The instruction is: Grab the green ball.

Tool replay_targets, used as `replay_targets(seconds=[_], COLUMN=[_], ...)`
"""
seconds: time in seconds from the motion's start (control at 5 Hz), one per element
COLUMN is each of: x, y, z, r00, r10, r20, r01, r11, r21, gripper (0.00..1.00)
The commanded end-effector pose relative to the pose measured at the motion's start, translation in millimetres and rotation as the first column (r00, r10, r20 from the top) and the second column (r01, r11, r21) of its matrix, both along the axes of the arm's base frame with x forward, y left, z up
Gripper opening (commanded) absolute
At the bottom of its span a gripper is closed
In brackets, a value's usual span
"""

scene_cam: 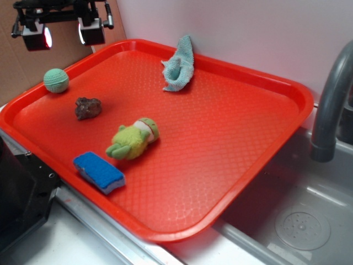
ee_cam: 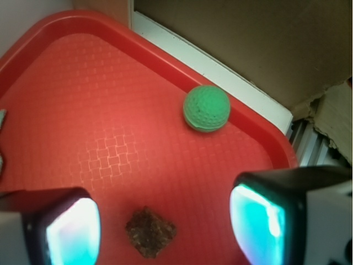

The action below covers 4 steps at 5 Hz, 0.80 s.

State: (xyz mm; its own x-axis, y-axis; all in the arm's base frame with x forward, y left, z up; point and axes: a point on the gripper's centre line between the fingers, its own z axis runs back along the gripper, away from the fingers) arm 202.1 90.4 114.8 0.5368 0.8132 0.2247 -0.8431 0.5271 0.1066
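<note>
The gripper [scene_cam: 62, 33] is spread wide to one side of the green ball [scene_cam: 56, 80]; a nudge could roll it into the tray [scene_cam: 231, 138] rim

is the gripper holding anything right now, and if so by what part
Nothing is held. The gripper is open above the tray, with only the brown rock below the gap; the green ball lies untouched near the tray's rim.

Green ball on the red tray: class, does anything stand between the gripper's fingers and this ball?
Nothing visible does. The gripper hangs open above the tray's far-left corner, and the green ball sits uncovered on bare tray near the rim. The brown rock lies apart from the ball, not over it.
</note>
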Motion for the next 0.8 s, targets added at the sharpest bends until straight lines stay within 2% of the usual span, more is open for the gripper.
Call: replay_targets(seconds=[0.0, 0.2, 0.4, 0.6], x=[-6.7, -11.2, -18.3, -18.3], y=[49.3, 64.7, 81.8, 91.2], z=[-28.9, -41.6, -57.2, -73.9], r00=[0.974, 0.97, 0.964, 0.959], r10=[0.187, 0.211, 0.247, 0.271], r20=[0.127, 0.123, 0.1, 0.081], r01=[-0.206, -0.23, -0.256, -0.276], r11=[0.965, 0.959, 0.962, 0.959], r21=[0.162, 0.169, 0.094, 0.058], gripper=[1.0, 1.0, 1.0, 1.0])
